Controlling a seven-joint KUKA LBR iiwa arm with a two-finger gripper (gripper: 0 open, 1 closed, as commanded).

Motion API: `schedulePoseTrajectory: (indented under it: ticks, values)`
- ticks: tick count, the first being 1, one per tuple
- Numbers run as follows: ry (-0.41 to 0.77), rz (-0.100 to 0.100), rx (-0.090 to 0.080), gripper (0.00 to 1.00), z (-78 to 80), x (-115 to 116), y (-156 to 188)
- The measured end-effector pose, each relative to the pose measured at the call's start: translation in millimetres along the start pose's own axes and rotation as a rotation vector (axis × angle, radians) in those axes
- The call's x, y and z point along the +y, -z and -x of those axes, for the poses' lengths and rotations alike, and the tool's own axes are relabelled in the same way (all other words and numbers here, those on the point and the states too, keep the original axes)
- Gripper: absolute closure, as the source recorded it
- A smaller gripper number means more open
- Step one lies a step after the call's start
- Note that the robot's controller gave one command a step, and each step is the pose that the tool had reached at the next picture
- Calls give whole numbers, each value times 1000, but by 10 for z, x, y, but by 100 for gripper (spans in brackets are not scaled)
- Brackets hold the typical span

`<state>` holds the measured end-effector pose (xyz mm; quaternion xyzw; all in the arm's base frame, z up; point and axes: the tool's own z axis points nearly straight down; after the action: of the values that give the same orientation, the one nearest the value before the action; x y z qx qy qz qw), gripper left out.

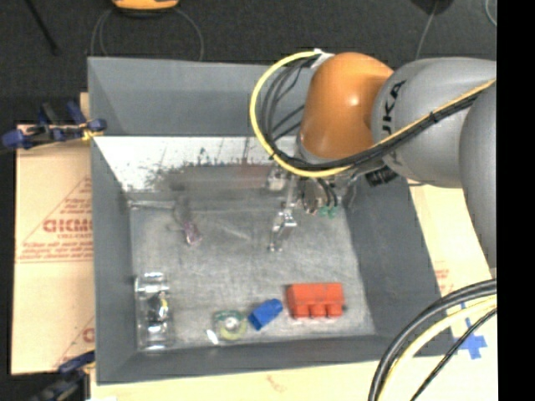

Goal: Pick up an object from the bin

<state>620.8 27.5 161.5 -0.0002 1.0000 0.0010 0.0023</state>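
One camera looks down into the grey bin from high up, tipped a little to one side. Almost the whole bin floor fits in the view. The arm comes in from the right and covers the bin's far right corner.

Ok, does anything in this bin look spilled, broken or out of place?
Nothing stands out. The clear plastic box, round yellowish piece, blue block and red brick line the near wall of the bin, a small purple piece lies farther back, and the gripper hangs over bare floor.
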Motion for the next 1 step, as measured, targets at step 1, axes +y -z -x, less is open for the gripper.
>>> schedulePoseTrajectory:
  ticks: [1]
  values:
    - [545,-1,5,0,-589,-197,-108]
